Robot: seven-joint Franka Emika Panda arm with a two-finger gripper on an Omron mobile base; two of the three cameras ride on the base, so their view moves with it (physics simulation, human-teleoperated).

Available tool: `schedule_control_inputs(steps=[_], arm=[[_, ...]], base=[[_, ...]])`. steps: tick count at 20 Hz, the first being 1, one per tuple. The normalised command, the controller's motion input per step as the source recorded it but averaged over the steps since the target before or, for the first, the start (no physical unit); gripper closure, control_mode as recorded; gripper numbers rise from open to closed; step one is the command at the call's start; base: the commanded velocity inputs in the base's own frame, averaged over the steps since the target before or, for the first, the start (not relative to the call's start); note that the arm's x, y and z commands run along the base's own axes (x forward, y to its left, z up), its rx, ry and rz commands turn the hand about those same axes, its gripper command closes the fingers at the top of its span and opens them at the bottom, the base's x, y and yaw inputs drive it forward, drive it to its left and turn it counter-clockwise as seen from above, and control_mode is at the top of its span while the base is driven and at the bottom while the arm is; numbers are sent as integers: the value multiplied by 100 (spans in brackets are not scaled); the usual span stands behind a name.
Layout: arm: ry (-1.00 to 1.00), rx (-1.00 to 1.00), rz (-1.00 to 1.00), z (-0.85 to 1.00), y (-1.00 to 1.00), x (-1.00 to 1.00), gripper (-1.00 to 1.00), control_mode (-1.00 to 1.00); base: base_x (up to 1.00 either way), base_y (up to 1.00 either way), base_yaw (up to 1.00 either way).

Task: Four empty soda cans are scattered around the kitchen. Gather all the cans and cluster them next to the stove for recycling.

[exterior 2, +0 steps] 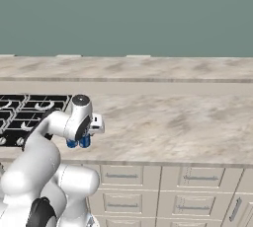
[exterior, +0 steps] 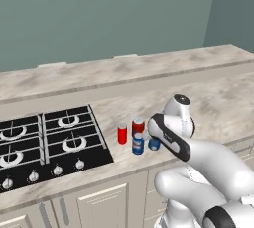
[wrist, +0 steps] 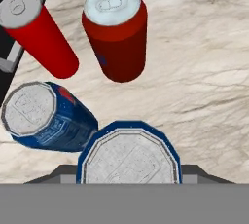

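- Black stove (exterior: 49, 142) sat at the left end of the marble counter (exterior: 208, 93), near its front edge.
- Just right of the stove's right edge stood the slim red can (exterior: 122, 134), upright, clear of the cooktop.
- Next right: the wider red can (exterior: 138, 125), with the blue can (exterior: 138, 144) in front of it, nearer the front edge; both upright, close together.
- Rightmost: the fourth can (exterior: 154, 143), blue, directly below the gripper (wrist: 129, 181). Long axis vertical, in line with the hand's approach; its top sat between the finger tips in the hand view.
- Jaws stood part-way apart, about the can's width. Whether they pressed the can or had let go could not be told.
- Judgement: all four appeared clustered beside the stove; if so, a straight lift clear would remain.
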Motion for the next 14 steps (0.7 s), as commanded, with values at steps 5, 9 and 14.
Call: schedule_control_inputs(steps=[5,9,14], arm=[[0,0,-5,-10,1,7,100,-100],[0,0,-7,-14,2,4,100,-100],[0,0,-7,-11,0,5,100,-100]], base=[[0,0,0],[0,0,0],[0,0,0]])
